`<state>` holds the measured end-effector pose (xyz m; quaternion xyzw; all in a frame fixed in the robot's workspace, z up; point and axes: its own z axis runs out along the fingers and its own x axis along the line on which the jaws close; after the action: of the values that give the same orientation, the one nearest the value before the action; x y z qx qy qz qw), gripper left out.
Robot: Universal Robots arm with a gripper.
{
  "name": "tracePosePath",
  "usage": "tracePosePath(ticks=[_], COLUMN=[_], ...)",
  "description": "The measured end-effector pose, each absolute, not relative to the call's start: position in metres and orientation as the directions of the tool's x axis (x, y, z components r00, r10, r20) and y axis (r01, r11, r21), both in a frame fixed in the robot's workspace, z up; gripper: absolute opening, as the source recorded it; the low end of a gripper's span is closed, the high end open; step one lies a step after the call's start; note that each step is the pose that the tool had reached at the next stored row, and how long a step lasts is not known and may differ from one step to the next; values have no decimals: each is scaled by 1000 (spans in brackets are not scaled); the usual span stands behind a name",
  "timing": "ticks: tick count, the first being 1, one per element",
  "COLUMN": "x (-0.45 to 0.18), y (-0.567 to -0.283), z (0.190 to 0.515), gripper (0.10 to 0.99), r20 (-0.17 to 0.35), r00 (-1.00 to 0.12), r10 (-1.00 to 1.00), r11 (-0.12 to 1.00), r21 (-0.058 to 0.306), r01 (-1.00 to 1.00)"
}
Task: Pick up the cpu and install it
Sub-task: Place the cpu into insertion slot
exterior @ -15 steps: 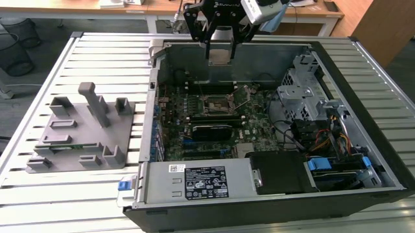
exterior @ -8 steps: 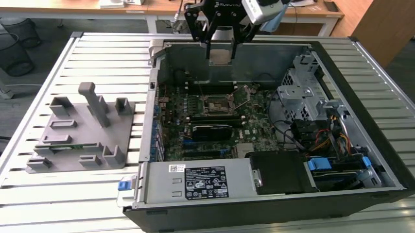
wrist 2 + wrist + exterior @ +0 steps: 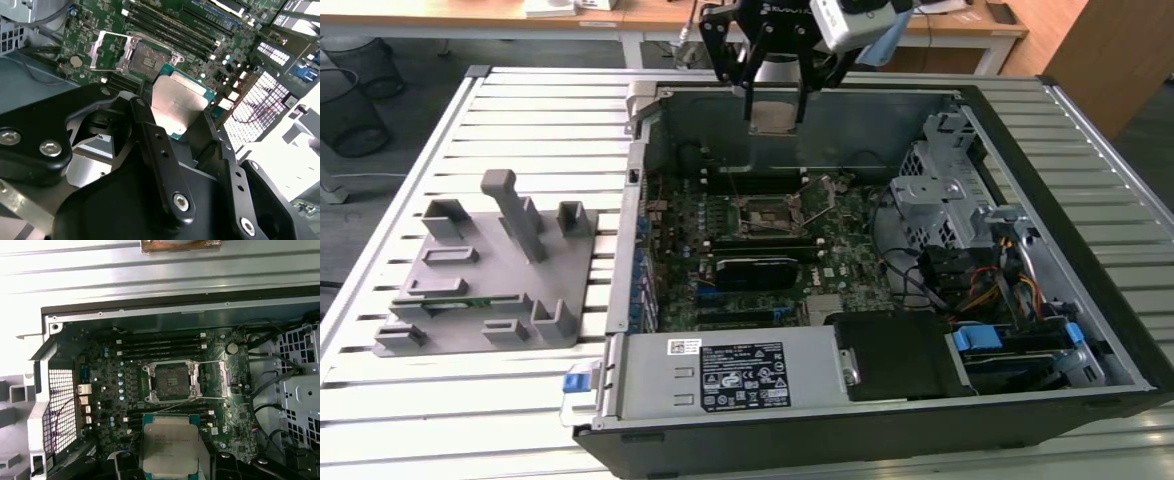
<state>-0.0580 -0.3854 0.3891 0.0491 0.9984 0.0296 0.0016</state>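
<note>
Your gripper (image 3: 172,114) is clamped on the cpu (image 3: 181,92), a finger on each opposite edge, with the silver lid showing in both wrist views. You hold the chip in the air over the open computer case (image 3: 1067,300), close to the case wall. The socket (image 3: 170,382) sits on the motherboard (image 3: 107,390) below, just ahead of the chip. Its metal frame is swung aside, and its edges look parallel to the chip's.

The cpu (image 3: 168,447) shows shiny metal; the gripper (image 3: 774,110) looks matt black.
</note>
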Motion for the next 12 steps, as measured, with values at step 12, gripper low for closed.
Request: tracePosePath(ticks=[12], x=[-58], y=[-385], z=[388], gripper=[529], r20=[-1], r00=[-954], r10=[299], r11=[953], r21=[58], r01=[299])
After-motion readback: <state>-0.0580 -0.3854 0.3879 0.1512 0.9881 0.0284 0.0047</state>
